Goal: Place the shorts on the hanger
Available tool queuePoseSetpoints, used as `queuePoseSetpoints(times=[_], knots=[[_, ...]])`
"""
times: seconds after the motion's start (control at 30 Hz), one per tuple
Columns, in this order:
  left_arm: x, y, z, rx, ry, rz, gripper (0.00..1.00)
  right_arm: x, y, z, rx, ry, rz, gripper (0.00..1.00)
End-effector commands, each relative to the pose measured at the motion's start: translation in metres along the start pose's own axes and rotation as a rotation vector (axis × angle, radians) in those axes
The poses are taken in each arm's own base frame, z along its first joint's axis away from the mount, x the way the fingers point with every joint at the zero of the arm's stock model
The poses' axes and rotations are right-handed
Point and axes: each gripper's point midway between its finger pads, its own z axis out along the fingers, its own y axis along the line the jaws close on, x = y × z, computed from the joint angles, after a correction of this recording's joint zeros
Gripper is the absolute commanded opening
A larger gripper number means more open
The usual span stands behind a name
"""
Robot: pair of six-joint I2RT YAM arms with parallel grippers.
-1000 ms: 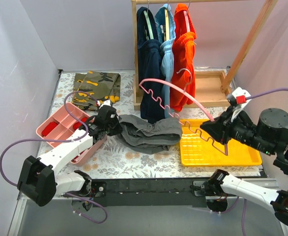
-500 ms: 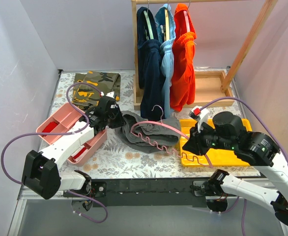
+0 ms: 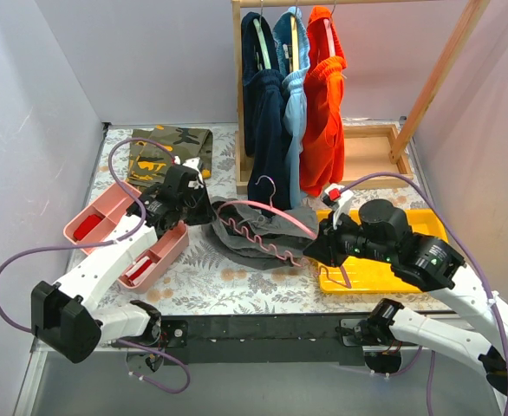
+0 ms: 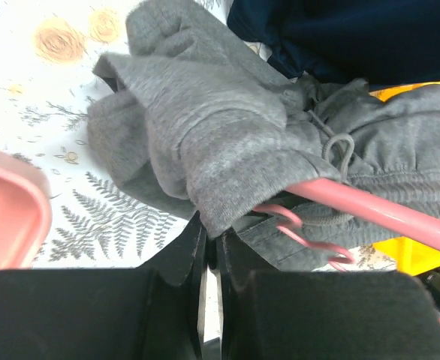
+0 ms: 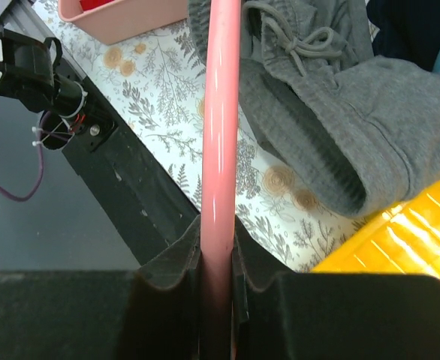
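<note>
Shorts (image 4: 205, 127): limp, light jersey, best taken by the waistband; fold pinched in closed left gripper (image 4: 209, 240). Hanger (image 5: 220, 112): stiff, slick plastic, arm clamped tight in right gripper (image 5: 218, 247).

You see two hands, the left hand (image 3: 204, 206) and the right hand (image 3: 315, 250), one pink hanger (image 5: 218, 150) and one pair of grey shorts (image 4: 227, 135). The tabletop (image 3: 228, 277) carries one camouflage garment (image 3: 163, 149), one pink tray (image 3: 105, 210) and one yellow tray (image 3: 384, 279). One wooden rack (image 3: 440, 69) holds three garments: navy (image 3: 267, 130), light blue (image 3: 295, 100), orange (image 3: 323, 95).
</note>
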Motion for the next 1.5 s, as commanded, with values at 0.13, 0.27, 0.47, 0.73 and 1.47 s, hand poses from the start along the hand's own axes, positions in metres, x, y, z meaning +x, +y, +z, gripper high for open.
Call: queuePoseSetpoints(times=[0.13, 0.27, 0.47, 0.73, 1.47], knots=[[0.005, -0.045, -0.042, -0.020, -0.036, 0.213, 0.00, -0.047, 0.032, 0.020, -0.165, -0.293, -0.075, 0.01], [0.007, -0.053, -0.051, -0.012, -0.050, 0.185, 0.00, -0.043, 0.030, 0.036, -0.150, -0.346, -0.114, 0.01], [0.002, -0.071, -0.070, 0.111, -0.108, 0.194, 0.16, -0.032, 0.029, 0.062, -0.138, -0.418, -0.138, 0.01], [-0.014, -0.088, -0.095, 0.282, -0.279, 0.223, 0.50, -0.023, 0.026, 0.080, -0.137, -0.474, -0.144, 0.01], [-0.028, -0.124, -0.078, 0.430, -0.426, 0.418, 0.71, -0.011, 0.027, 0.088, -0.131, -0.435, -0.132, 0.01]])
